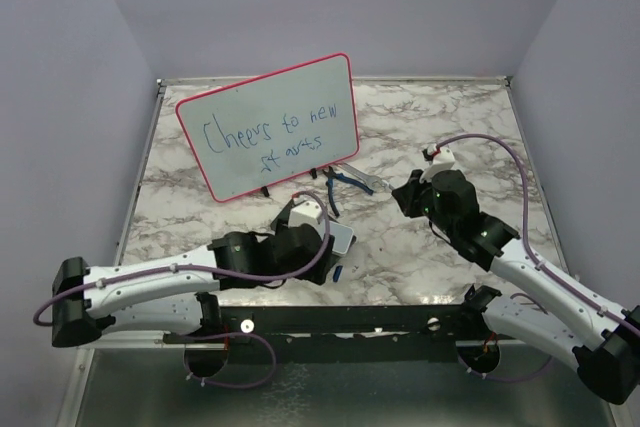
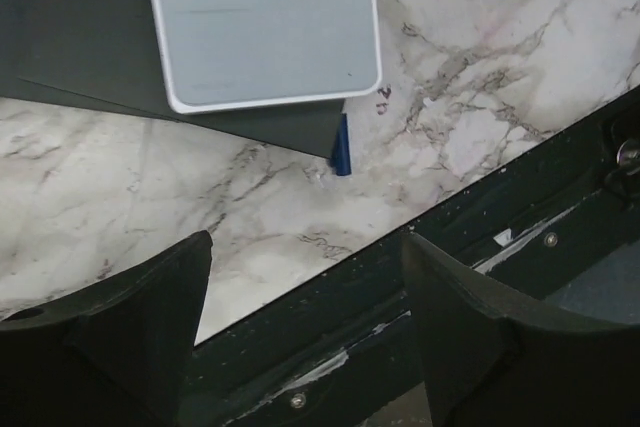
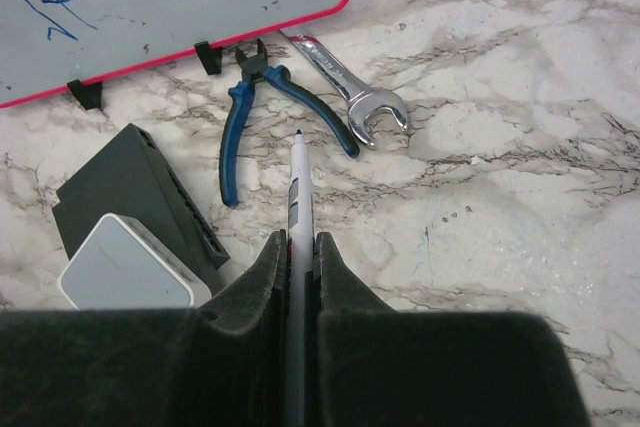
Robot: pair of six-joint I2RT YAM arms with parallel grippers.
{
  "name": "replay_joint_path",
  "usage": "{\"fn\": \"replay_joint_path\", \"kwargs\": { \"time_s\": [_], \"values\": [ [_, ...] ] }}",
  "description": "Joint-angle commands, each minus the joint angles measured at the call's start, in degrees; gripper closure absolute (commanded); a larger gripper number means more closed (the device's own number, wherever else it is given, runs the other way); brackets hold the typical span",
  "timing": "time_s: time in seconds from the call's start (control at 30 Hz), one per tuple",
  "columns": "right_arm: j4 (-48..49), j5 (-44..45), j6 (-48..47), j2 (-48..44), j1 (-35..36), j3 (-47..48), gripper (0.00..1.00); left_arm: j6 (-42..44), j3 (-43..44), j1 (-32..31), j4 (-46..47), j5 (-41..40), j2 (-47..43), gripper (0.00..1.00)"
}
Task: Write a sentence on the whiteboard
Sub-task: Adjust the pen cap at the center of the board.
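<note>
**Words on board, pen in R grip**

The board [image 1: 265, 127] stood leaning back on its small black feet. The sentence [image 1: 272, 135] was on it in blue, 2 lines: "Cheers to new starts". The writing looked done, I think.

The R gripper [image 3: 297, 247] was in front of the board & off to its right, well apart from it. Its fingers were pressed together on a pen [image 3: 297, 182], w/ the tip sticking out toward the board.

The L gripper [image 2: 305, 247] was in front of the board too. Its fingers were spread wide w/ nothing between them. Below it lay an eraser [image 2: 265, 32], w/ a blue cap [image 2: 341, 147] right by its corner.

Pliers [image 3: 245, 122] & a wrench [image 3: 345, 82] lay just in front of the board's feet, at its right end.

The board is prob. light, thin & stiff. Its face looks smooth, so the ink would smear if rubbed. On such small feet it could tip or slide w/ a hard push. Best to hold it by the red rim at a side, not on the words.
</note>
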Motion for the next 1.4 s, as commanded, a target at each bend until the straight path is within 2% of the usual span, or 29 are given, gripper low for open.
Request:
{"fn": "replay_joint_path", "kwargs": {
  "time_s": [0.0,0.17,0.4,0.83,0.97,1.2,1.37],
  "values": [
    [-2.0,-1.0,1.0,-1.2,0.0,0.4,0.99,-9.0,0.1,-8.1,6.5,-10.8,8.5,0.23],
    [-1.8,-0.2,1.1,-2.1,0.0,0.2,0.99,-9.1,-0.5,-10.0,16.1,-6.0,18.0,0.22],
    [-1.1,-0.1,0.9,-3.6,0.0,-0.7,0.99,-7.6,1.3,-10.4,16.8,-2.1,28.2,0.23],
    [-0.2,-0.1,1.1,-3.6,0.0,-1.9,0.99,-4.0,1.3,-8.3,20.0,-1.5,35.3,0.43],
    [-0.2,0.1,1.2,-4.0,0.0,-2.0,0.99,-3.2,1.2,-7.1,20.6,-0.4,35.8,0.44],
    [-0.6,0.6,1.5,-4.2,0.0,-2.4,0.99,-4.4,1.3,-7.1,21.4,6.6,36.0,0.48],
    [-0.8,0.8,1.8,-4.5,0.0,-2.6,0.99,-4.8,0.4,-7.1,21.7,7.8,36.5,0.48]
  ]
}}
